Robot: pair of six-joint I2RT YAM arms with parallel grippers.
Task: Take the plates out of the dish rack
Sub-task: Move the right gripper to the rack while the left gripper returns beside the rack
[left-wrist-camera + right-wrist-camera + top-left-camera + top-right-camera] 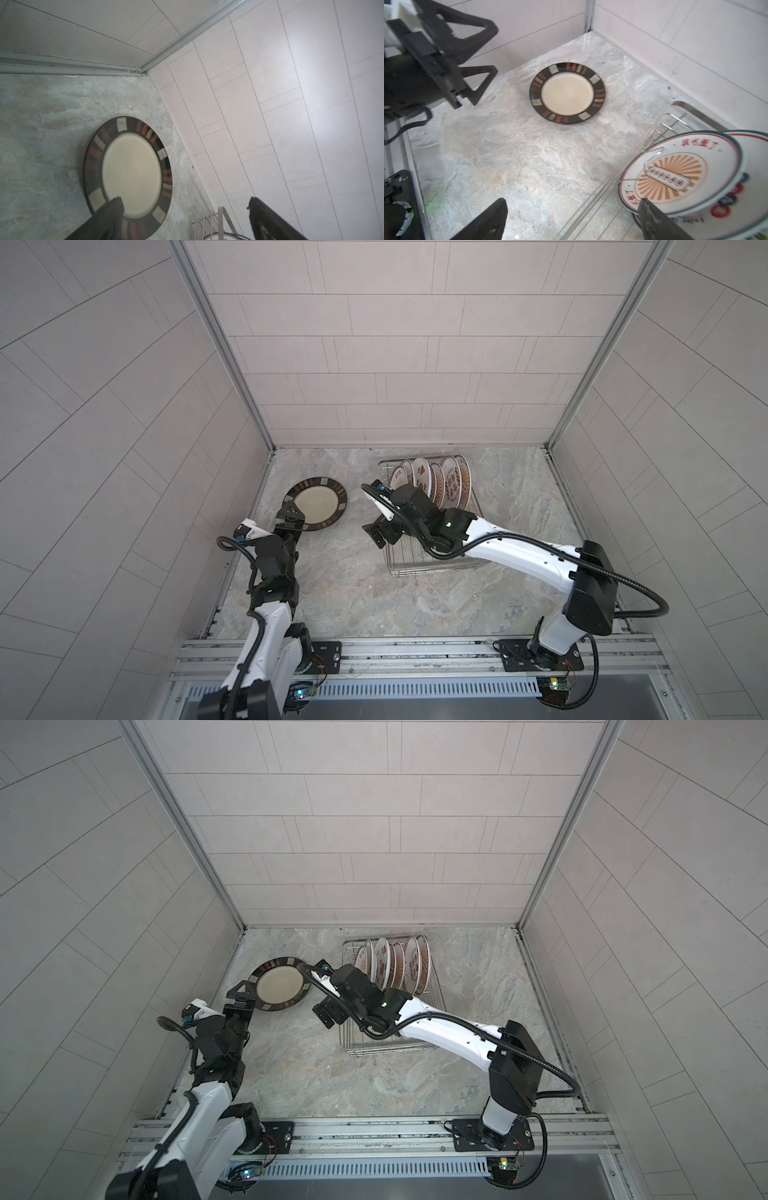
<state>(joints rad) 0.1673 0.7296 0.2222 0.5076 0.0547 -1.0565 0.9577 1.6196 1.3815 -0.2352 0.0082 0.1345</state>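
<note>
A pale tiled booth surrounds a grey marbled worktop (374, 605). On it sits the dish rack (415, 564), and its far end holds the patterned plates (432, 483) on edge between the prongs. You can count about six, though they overlap too much to be sure. The nearest one is the sunburst plate (675, 174).

The brown-rimmed plate (316, 506) lies flat and face up on the worktop, off the rack's left side and clear of the wires. So you have one plate out and the rest to go, which is an early stage by my reckoning.

Your left gripper (494, 51) hovers at that plate's near edge, on the side away from the rack, with its fingers spread and holding nothing. Your right gripper (572, 204) hangs over the rack's left rim, fingers also wide apart and empty. One finger crosses the sunburst plate's rim in the wrist view, and you cannot tell if it touches.
</note>
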